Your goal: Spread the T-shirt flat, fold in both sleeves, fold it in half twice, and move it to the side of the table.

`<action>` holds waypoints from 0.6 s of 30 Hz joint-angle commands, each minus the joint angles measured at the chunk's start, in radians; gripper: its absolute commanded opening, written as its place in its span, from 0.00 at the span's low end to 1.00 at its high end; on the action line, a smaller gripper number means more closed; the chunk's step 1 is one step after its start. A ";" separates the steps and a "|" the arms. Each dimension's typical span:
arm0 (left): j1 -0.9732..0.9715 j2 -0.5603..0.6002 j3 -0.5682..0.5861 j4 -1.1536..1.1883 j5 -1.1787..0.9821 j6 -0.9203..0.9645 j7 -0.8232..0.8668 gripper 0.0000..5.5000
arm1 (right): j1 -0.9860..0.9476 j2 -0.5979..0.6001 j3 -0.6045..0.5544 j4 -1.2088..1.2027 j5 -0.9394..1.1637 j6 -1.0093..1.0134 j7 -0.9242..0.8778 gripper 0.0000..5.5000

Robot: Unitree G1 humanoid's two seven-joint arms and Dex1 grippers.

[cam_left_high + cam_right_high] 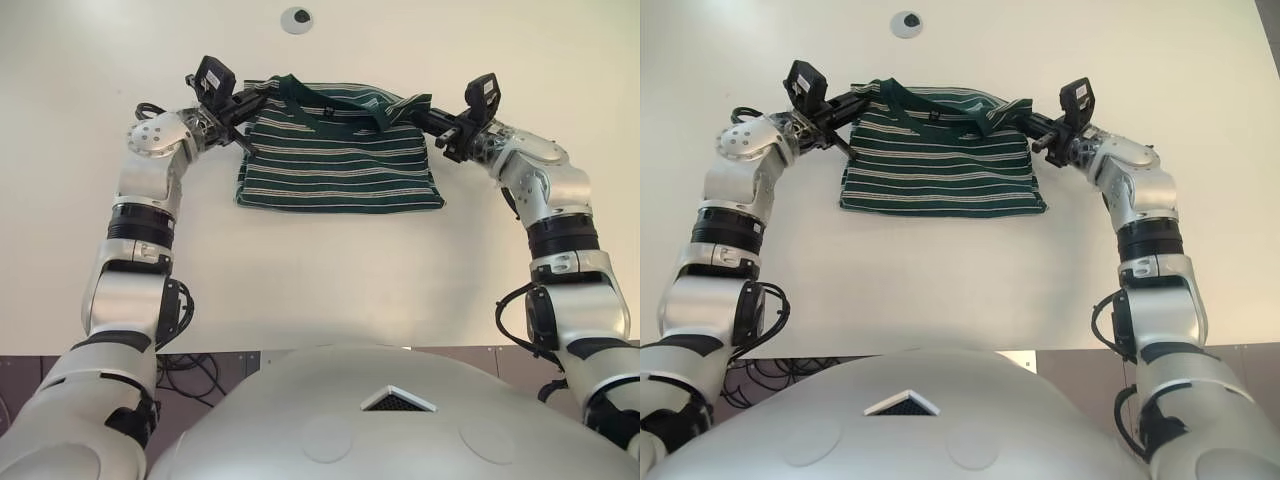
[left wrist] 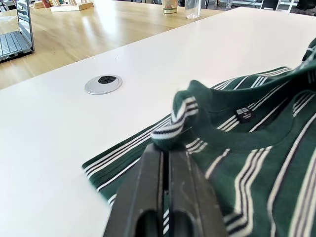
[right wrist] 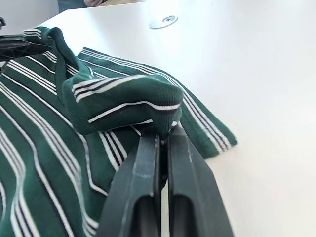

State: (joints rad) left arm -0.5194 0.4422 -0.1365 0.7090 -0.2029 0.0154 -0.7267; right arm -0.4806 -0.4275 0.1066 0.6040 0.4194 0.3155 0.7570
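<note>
A dark green T-shirt [image 1: 340, 160] with white stripes lies folded on the white table [image 1: 320, 270], its collar at the far edge. My left gripper [image 1: 243, 100] is shut on the shirt's far left corner, pinching a lifted fold [image 2: 175, 126]. My right gripper [image 1: 432, 118] is shut on the far right corner, where the cloth [image 3: 148, 106] bunches up above the fingers [image 3: 163, 163]. Both corners are raised slightly off the table and the shirt's near edge [image 1: 940, 208] rests flat.
A round silver cable grommet [image 1: 296, 18] sits in the table beyond the shirt. A wooden table [image 2: 74, 29] with a laptop [image 2: 15, 37] stands farther off. Bare white tabletop spreads on all sides of the shirt.
</note>
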 commanded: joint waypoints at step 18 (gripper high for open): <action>0.241 -0.012 0.015 -0.340 0.050 -0.327 -0.178 0.38 | -0.016 -0.014 0.095 0.115 -0.538 -0.802 -0.109 0.46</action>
State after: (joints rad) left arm -0.4651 0.3945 0.0584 0.5050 -0.3211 -0.1974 -0.8282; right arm -0.5196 -0.3743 0.1118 0.7236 0.0382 -0.3695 0.6935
